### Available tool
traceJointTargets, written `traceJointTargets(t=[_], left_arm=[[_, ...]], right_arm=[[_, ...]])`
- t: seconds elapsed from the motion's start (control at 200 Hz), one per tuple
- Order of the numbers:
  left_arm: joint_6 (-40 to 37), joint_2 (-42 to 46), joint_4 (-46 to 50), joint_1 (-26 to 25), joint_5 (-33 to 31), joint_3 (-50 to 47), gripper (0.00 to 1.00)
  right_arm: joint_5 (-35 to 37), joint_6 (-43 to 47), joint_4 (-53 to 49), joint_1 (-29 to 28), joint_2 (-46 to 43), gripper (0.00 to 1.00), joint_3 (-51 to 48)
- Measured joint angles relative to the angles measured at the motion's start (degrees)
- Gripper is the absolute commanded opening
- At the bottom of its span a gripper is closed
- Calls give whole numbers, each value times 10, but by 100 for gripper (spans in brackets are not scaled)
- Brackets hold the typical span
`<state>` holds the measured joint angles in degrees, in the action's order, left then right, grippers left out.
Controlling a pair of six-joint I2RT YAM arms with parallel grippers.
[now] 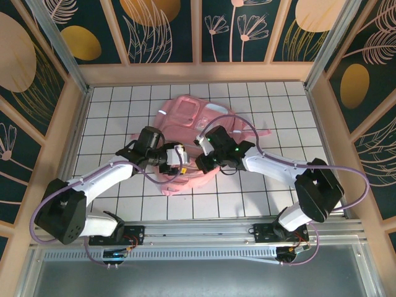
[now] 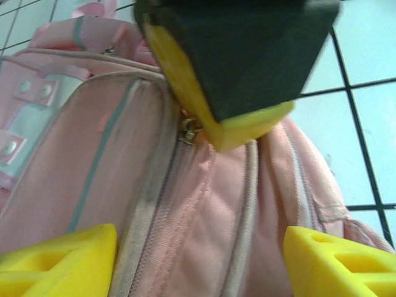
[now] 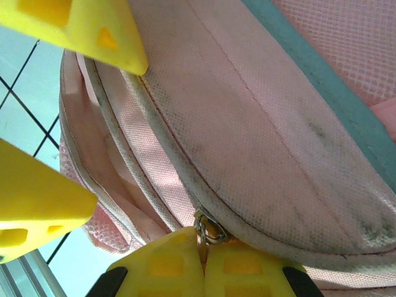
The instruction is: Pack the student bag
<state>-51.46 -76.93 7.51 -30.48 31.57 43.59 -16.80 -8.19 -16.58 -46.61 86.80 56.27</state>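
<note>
1. While your right gripper [image 3: 204, 267] pinches the zip pull [image 3: 208, 229] between closed tips, your left gripper [image 2: 198, 260] hangs open astride the backpack's [image 1: 185, 114] zip edge, holding nothing
2. That pink backpack lies flat in the middle of the table [image 1: 111, 111], between both arms
3. Pull now and the unpinned backpack may drag along, or the small zip pull could slip free
</note>
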Motion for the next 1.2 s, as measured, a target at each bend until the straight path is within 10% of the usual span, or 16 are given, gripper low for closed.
traceJointTargets(t=[0.25,0.465,1.196], left_arm=[[46,-18,-52,-5,-15,1,62],[42,-46,-50,-25,-40,18,0],[-127,12,10,41,30,-2,0]], right_arm=[[-24,-2,-19,-1,-2,0,24],[-18,-16,-42,-10,-6,0,26],[21,34,-106,51,-17,0,33]])
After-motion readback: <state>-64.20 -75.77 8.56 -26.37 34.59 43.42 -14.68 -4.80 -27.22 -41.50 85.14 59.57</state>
